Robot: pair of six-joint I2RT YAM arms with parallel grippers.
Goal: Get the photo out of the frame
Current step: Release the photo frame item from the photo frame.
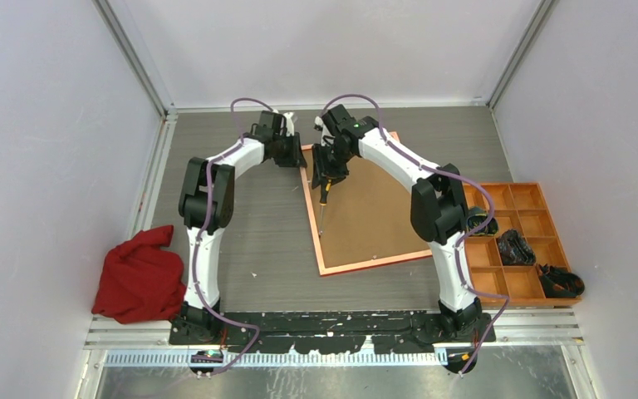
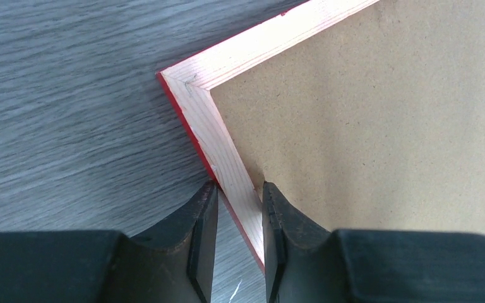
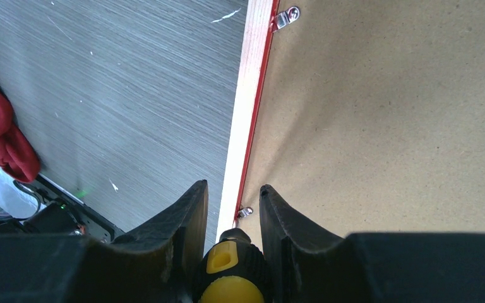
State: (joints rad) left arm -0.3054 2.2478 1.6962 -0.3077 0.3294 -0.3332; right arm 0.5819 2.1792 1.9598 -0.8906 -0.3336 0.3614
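One clip point(image 3: 245, 211) sits just ahead of the screwdriver point(image 3: 230, 278) clamped in the right gripper point(image 3: 233, 189); levering it gently seems wise while the left gripper point(image 2: 239, 189) pinches the far-left corner rail of the frame point(image 1: 374, 264); it lies face down mid-table point(image 1: 249, 233), photo hidden beneath its board point(image 1: 365, 216).

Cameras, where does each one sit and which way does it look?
Top external: high behind the arms, looking down on the table; both arms and their bases show.
Left wrist: on the left arm, looking down at the frame corner; the left jaws sit either side of its rail.
Right wrist: on the right arm, looking along the frame's rail; the right jaws hold a screwdriver.
Shared: both wrist views show the frame's rail and the brown backing board.
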